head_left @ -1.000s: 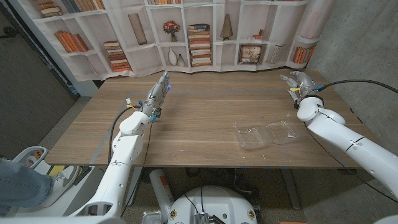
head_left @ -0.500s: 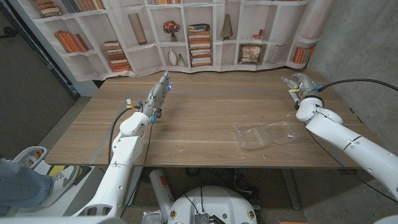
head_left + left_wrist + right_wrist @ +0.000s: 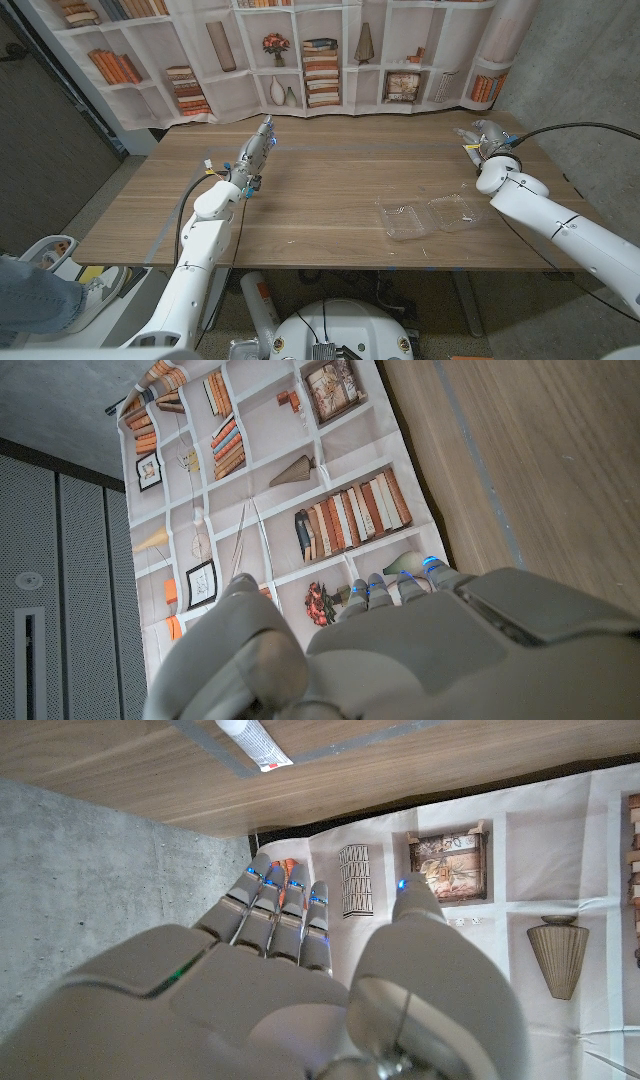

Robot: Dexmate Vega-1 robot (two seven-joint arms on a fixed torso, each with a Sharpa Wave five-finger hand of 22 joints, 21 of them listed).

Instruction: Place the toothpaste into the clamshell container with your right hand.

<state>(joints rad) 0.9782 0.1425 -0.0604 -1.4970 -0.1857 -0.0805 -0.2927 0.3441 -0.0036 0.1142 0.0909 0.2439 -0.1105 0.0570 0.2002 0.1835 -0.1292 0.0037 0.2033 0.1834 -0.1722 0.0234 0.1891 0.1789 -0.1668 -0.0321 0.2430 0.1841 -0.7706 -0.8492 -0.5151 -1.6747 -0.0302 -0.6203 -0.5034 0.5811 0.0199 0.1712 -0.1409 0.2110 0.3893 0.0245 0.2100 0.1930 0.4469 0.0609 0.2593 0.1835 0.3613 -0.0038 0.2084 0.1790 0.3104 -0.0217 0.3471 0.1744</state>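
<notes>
One clear clamshell container (image 3: 431, 215) lies open on the wooden tabletop (image 3: 330, 190), toward its near right part. One toothpaste tube (image 3: 254, 742) lies on the tabletop near the far right corner, beneath the right hand (image 3: 480, 134). That hand holds nothing, its fingers (image 3: 280, 910) extended side by side, thumb apart. The left hand (image 3: 256, 147) is raised, fingers straight, also holding nothing.

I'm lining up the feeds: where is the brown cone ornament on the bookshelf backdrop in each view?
Head view: cone ornament on the top shelf, right of centre.
Left wrist view: cone ornament lying sideways, above the fingers.
Right wrist view: cone ornament inverted, at the right edge.
Shared landmark: the framed picture one compartment away.
</notes>
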